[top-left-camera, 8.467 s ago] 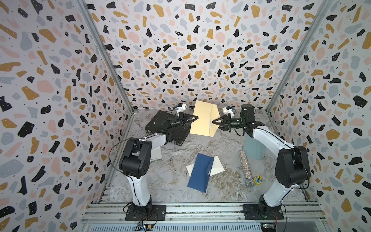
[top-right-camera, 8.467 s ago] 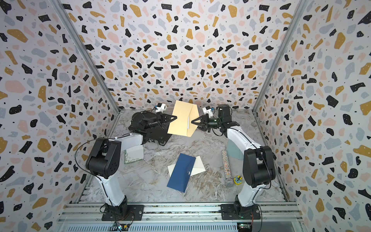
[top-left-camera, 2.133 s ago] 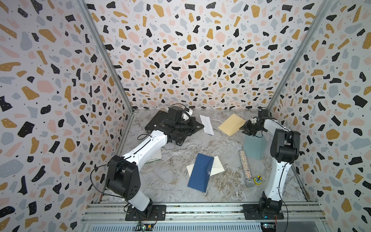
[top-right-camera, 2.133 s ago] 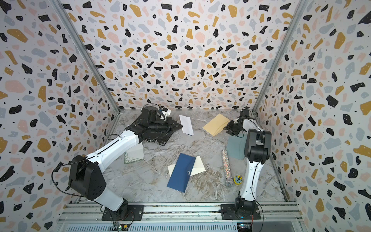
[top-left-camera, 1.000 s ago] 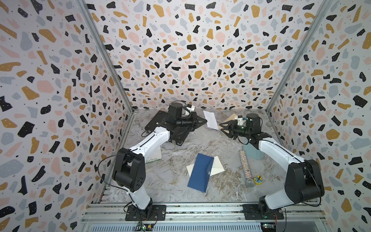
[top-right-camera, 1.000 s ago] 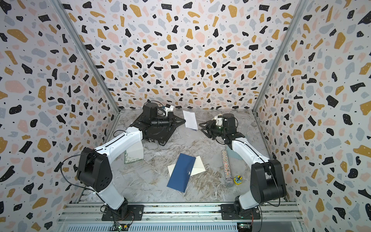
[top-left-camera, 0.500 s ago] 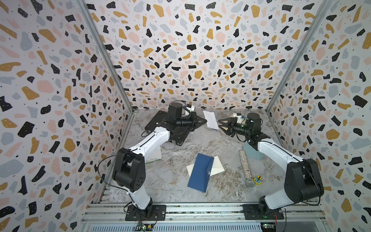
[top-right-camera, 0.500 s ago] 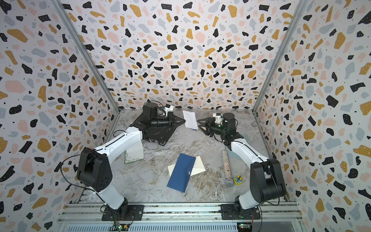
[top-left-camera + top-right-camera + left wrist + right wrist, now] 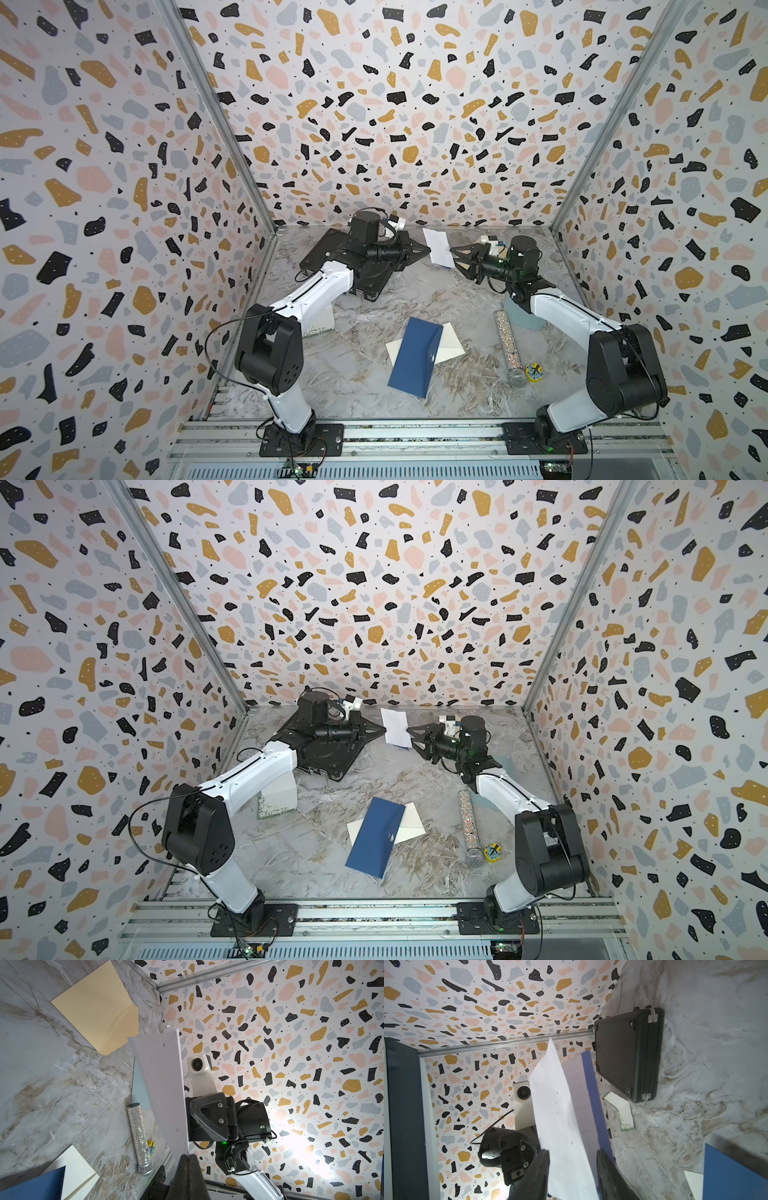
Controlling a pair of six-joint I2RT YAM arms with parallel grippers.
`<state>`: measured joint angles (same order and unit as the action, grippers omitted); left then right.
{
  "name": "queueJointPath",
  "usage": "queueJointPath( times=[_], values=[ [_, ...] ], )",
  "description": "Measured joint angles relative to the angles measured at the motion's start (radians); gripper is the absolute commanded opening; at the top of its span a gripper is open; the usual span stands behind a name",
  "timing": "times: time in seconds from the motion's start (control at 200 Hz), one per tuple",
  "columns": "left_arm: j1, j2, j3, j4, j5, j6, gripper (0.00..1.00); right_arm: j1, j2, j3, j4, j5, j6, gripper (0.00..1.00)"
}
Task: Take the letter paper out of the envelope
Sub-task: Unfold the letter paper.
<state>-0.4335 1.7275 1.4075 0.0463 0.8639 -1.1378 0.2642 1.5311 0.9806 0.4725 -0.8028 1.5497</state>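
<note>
Your left gripper (image 9: 425,250) is pinched shut on the letter paper (image 9: 438,247), holding it aloft, clear of the tan envelope (image 9: 97,1007) (flat on the table behind), so your right gripper (image 9: 455,258), jaws parted around the opposite edge, can likely take it.

We're seeing a white letter paper (image 9: 438,247), faintly flecked with grey up close. The envelope (image 9: 97,1007) is buff yellow. The floor (image 9: 357,386) comes up as grey marble veined with brown. Now the ribbed black case (image 9: 627,1053), a navy blue folder (image 9: 415,357), cream sheets (image 9: 451,343) and a silver glitter tube (image 9: 509,345). We spot a yellow trinket (image 9: 533,371) with black marks. The arms (image 9: 309,291) are white with black joints. The walls (image 9: 395,104) wear terrazzo, with ochre, pink, grey-blue and black chips on white.
</note>
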Motion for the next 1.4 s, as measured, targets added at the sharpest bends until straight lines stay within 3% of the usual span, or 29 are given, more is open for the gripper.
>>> queueJointPath(
  times=[0.601,1.396],
  values=[
    [0.0,0.027,0.0,0.047,0.002,-0.043,0.0,0.021,0.002,-0.023,0.159,-0.004,0.13,0.35],
    [-0.022,0.046,-0.005,0.142,-0.016,-0.12,0.0,0.083,0.041,-0.007,0.16,0.037,0.109,0.18]
  ],
)
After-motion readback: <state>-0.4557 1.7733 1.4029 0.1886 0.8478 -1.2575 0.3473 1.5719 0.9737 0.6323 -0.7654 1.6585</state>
